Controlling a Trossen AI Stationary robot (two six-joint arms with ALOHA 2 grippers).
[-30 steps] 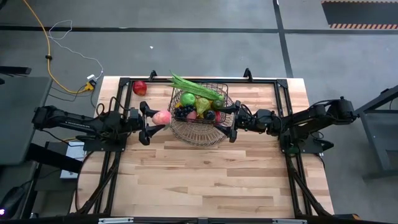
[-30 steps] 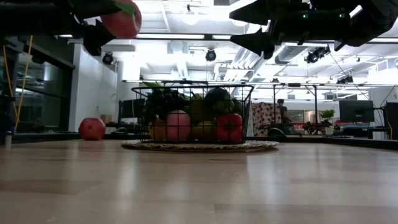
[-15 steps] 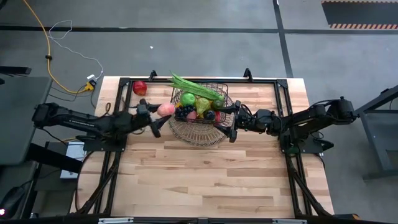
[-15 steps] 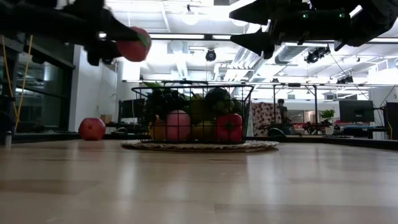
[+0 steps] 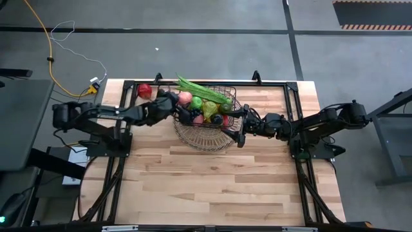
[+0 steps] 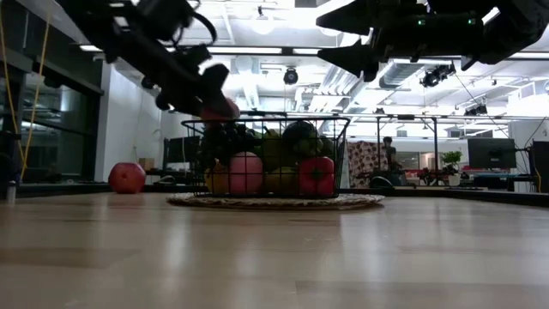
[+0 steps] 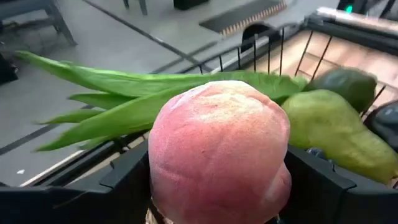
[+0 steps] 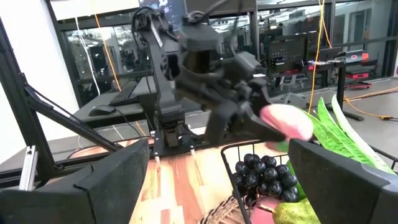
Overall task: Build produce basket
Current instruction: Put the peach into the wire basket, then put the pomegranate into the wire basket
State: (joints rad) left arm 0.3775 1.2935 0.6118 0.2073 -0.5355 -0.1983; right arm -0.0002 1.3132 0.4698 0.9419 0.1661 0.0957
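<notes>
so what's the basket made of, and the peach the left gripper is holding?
Basket: dark thin wire mesh, looks like coated metal; open grid, fruit visible through its sides. Peach in the left gripper: matte pink with a chalky pale bloom and uniform moulded shape, probably plastic or foam, though that can't be confirmed.

A pink peach [image 7: 219, 152] with paler mottling, long green pods [image 7: 143, 99], dark wire basket [image 6: 266, 159], pale striped wood table [image 5: 212, 180].

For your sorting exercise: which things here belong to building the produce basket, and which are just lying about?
Job: basket; pink peach in left gripper; long green pods; pear; grapes; red apple.
Lying about: yellow cable; right gripper, waiting.
</notes>
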